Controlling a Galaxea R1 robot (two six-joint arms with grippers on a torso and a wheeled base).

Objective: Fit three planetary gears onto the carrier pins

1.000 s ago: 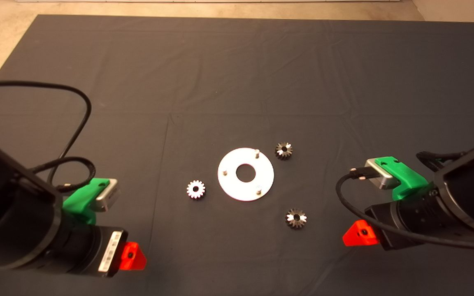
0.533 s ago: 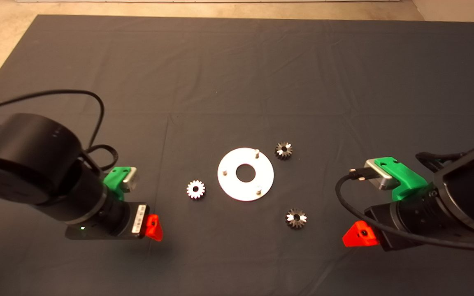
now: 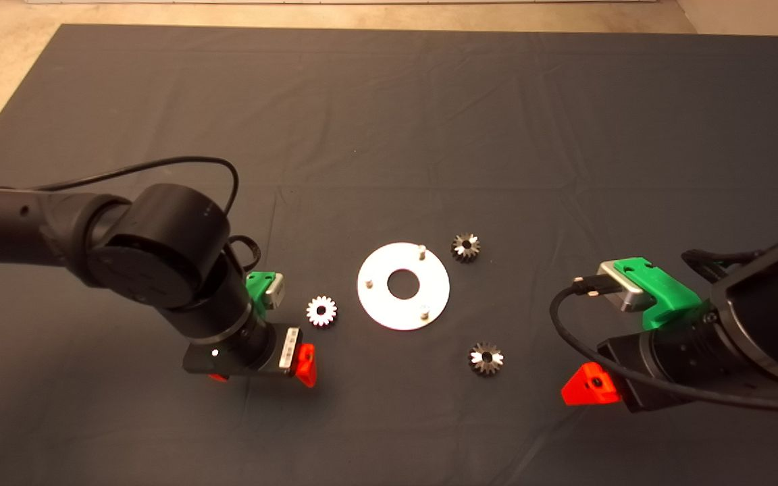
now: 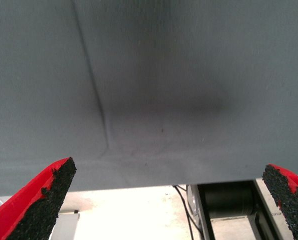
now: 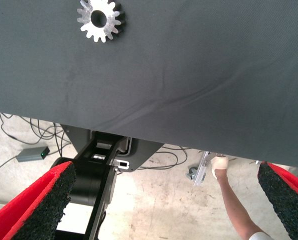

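A shiny round disc (image 3: 403,300) with a large centre hole lies mid-mat, with the three carrier pins (image 3: 422,251) standing on it. Three planetary gears lie loose on the mat around it. A bright one (image 3: 321,311) is to its left, a dark one (image 3: 466,247) at its upper right, and another dark one (image 3: 486,358) at its lower right. My left gripper (image 3: 261,372) hangs open just left of and nearer than the bright gear, and its wrist view shows the mat, its near edge and the floor beyond, but no gear. My right gripper (image 3: 588,388) waits open at the right. Its wrist view shows one gear (image 5: 100,20).
The dark mat (image 3: 389,135) has creases and wide bare areas at the back. Past its near edge, the right wrist view shows the floor, cables, the robot's base (image 5: 104,160) and a person's leg (image 5: 233,200).
My left arm has swung in from the lower left towards the bright gear, turning its gripper downward. The right arm, the gears and the disc have not moved.
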